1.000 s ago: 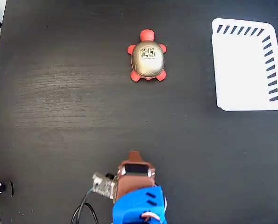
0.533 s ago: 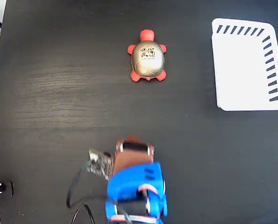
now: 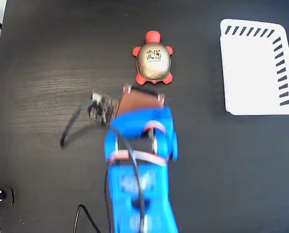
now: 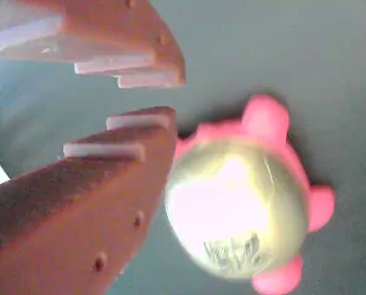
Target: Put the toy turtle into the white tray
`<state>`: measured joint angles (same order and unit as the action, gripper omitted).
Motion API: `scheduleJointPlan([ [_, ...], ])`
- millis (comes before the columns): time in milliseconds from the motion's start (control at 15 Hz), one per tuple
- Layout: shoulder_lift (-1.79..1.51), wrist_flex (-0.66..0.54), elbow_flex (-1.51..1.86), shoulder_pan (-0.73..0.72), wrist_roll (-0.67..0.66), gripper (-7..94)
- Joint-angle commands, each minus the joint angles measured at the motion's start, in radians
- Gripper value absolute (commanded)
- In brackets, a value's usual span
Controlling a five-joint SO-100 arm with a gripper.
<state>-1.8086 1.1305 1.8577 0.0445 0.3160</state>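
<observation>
- toy turtle (image 3: 153,60) sits on the black table (image 3: 47,73) at roughly 12 o'clock from frame centre in the fixed view, red head pointing to 12, shell up, dark markings on the dome.
- white tray (image 3: 256,68) lies at about 2 o'clock, well apart from the turtle; bare table between the two. Slanted slots run along the tray's 12 o'clock and 3 o'clock edges; its right edge almost reaches the frame border.
- blue arm (image 3: 139,165) comes in from the 6 o'clock edge; brown gripper (image 3: 142,94) is at its tip, just at 6 o'clock of the turtle's rear feet. Touching or not — cannot tell from above, the arm is motion-blurred.
- wrist view: gripper (image 4: 152,97) fingers are slightly apart, a narrow gap between the tips, nothing between them. Lower finger (image 4: 96,203) overlaps the turtle's (image 4: 238,203) shell edge in the picture; contact is not clear.
- in the wrist view the turtle lies at 4 o'clock of the fingertips, outside the gap, one red foot just beside the lower fingertip.
- small circuit board with a black cable (image 3: 69,131) hangs off the arm at 9 o'clock of the gripper; cable loops over the table.
- open room: the table's left half and the strip at 6 o'clock of the tray are bare. Table's left edge shows at 9 o'clock, light floor beyond.
</observation>
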Motion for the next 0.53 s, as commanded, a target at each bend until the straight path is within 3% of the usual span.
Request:
scheduleJointPlan([
  [0,0.089,0.043,-0.222,0.048,0.063,0],
  [467,0.403,0.127,-0.611,0.078,0.538,0],
])
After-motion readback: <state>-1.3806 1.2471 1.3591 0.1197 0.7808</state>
